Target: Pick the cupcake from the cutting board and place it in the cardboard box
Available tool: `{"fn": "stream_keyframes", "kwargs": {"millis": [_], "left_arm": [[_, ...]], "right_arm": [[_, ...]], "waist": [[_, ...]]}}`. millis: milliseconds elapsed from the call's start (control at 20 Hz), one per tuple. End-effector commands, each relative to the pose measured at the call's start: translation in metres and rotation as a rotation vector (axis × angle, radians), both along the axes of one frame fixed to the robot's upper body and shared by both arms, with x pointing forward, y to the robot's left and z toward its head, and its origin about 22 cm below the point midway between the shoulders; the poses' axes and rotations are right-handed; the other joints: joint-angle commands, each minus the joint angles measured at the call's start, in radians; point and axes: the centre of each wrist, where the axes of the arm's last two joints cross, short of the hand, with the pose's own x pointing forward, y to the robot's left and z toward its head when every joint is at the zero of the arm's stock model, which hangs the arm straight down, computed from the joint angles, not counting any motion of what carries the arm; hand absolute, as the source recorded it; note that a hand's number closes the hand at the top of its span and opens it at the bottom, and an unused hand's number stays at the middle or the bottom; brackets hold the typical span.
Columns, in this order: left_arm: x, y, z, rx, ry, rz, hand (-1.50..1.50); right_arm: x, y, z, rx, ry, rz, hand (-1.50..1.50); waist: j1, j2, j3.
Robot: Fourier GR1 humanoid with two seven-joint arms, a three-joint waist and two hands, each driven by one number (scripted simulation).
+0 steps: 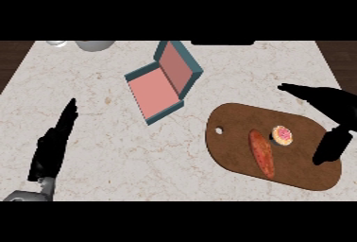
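Observation:
A small cupcake (282,134) with pink icing sits on the brown cutting board (237,156), toward its right side. My right hand (333,106) hovers over the board's right end, fingers spread open, with the thumb (330,147) hanging down just right of the cupcake and not touching it. The box (159,90), teal outside and pink inside, lies open on the counter up and to the left of the board, its lid tipped back. My left hand (52,144) rests open at the left, fingers pointing up.
An orange-red sausage-shaped item (262,153) lies on the board just left of and below the cupcake. A grey bowl (96,45) and a small white object (57,43) stand at the counter's far left edge. A dark slab (222,42) sits at the far edge.

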Motion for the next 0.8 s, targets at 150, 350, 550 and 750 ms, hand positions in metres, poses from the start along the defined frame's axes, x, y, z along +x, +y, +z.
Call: {"fn": "stream_keyframes", "kwargs": {"millis": [150, 350, 550, 750], "left_arm": [[0.000, 0.006, -0.012, -0.005, -0.005, 0.008, 0.00], [-0.002, -0.012, -0.001, -0.003, 0.000, 0.000, 0.00], [-0.012, 0.006, -0.011, 0.010, -0.009, -0.007, 0.00], [-0.014, 0.004, 0.015, 0.011, -0.014, 0.008, 0.00]], "right_arm": [[-0.019, 0.023, -0.021, -0.051, 0.002, -0.049, -1.50], [-0.006, 0.025, -0.033, -0.111, 0.043, -0.074, -1.50], [-0.014, -0.006, -0.037, -0.133, 0.037, -0.085, -1.50], [-0.009, -0.002, -0.054, -0.108, 0.048, -0.079, -1.50]], "waist": [[-0.006, 0.001, 0.001], [0.000, 0.001, 0.001], [-0.002, 0.001, 0.001], [0.002, 0.001, 0.001]]}}
